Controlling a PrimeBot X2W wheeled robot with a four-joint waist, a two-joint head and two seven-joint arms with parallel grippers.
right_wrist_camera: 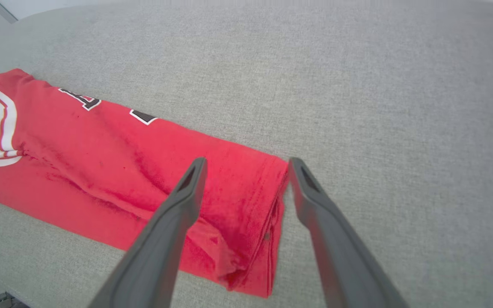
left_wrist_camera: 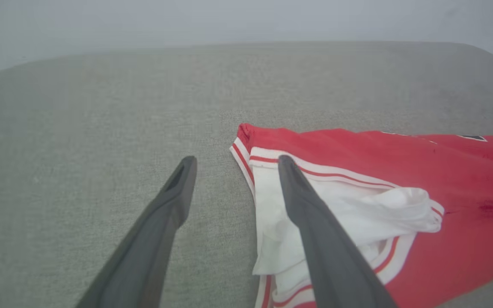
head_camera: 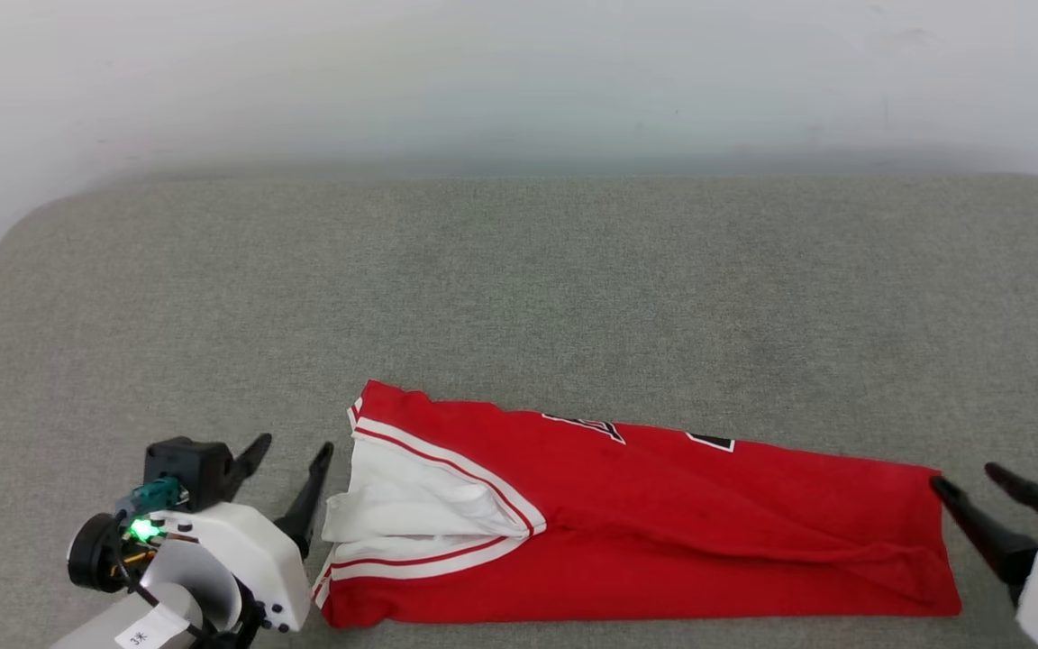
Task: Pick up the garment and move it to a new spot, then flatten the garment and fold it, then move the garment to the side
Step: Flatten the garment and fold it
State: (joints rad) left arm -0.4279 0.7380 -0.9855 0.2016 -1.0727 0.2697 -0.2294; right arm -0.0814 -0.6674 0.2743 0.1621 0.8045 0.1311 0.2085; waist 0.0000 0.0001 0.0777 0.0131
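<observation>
While flat, garment (head_camera: pixel 663 532) crosswise, sleeve (head_camera: pixel 411 509) leftward.

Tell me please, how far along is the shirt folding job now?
Done: the garment lies folded lengthwise into a long strip on the grey surface. In hand: nothing; the left claw and right claw stand open at its two ends. Remaining: likely a further fold, then moving it to the side.

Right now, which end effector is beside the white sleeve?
The left end effector; the right end effector is at the shirt's plain red hem.
</observation>
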